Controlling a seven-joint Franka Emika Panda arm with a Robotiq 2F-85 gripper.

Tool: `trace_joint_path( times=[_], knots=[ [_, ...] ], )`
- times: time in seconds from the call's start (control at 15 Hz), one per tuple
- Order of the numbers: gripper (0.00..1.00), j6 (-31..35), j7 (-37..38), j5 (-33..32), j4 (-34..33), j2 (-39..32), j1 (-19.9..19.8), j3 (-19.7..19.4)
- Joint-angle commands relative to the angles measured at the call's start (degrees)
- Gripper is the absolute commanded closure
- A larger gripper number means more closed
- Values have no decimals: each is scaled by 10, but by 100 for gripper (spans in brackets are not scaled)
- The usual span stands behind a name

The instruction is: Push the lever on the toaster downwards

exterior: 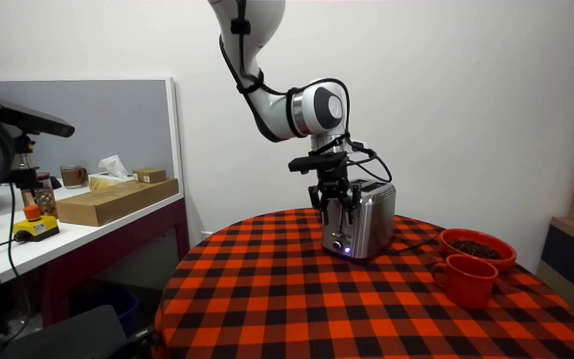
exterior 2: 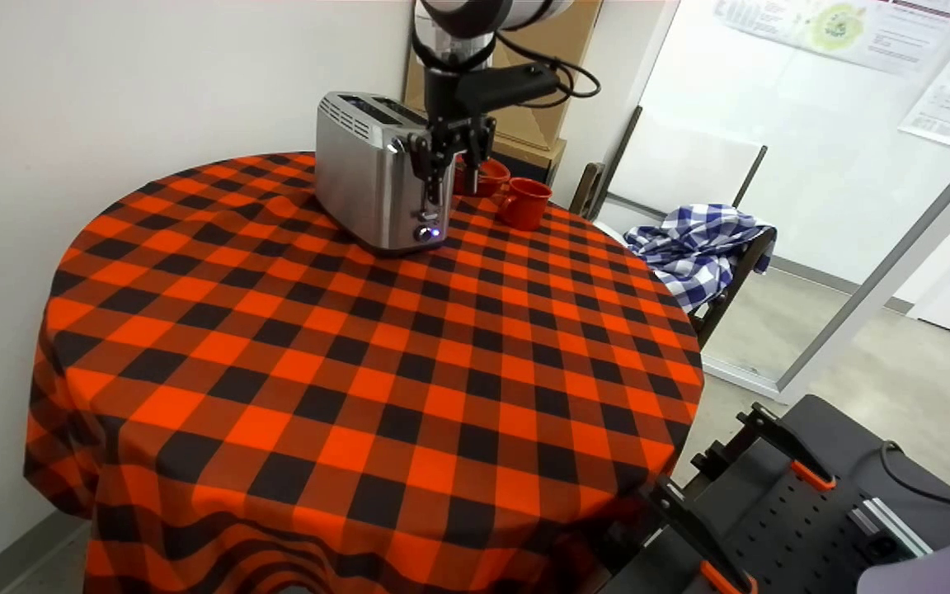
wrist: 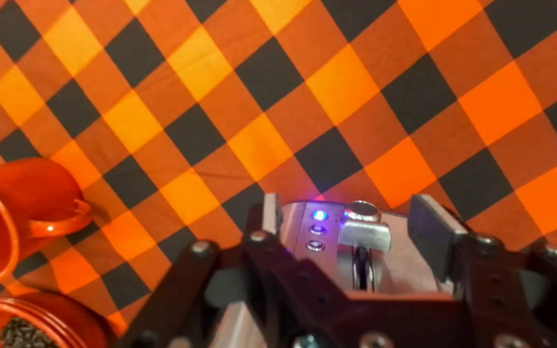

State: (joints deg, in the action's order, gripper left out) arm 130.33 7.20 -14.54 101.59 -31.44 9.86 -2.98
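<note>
The silver toaster [exterior: 376,219] stands upright on the checked tablecloth. It shows in both exterior views [exterior 2: 359,177]. Its metal lever [wrist: 364,235] sits low on the front face, at the bottom of its slot and close to the round knob [wrist: 363,210]. The lever also shows in the exterior views [exterior: 338,234] [exterior 2: 428,216]. A blue light [wrist: 319,215] glows beside the knob. My gripper [wrist: 349,217] is open and empty, pointing down at the toaster's front [exterior: 338,219]. Its fingers are spread to either side of the lever, apart from it and higher up.
A red mug [exterior: 469,281] and a red bowl [exterior: 479,244] with dark bits stand beside the toaster. The toaster's cord [exterior: 411,247] runs toward the bowl. A white wall [exterior: 441,99] is behind. A desk with boxes [exterior: 117,202] stands apart from the round table.
</note>
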Motion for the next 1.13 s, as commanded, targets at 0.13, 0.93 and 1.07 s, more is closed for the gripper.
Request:
trace_joint_path(
  times=[0.13,0.93,1.07],
  knots=[
    [0,-22,-28,70,105,148,-42,35],
    [0,-27,-125,160,340,426,-89,31],
    [0,-27,-128,159,367,462,-91,28]
  ],
)
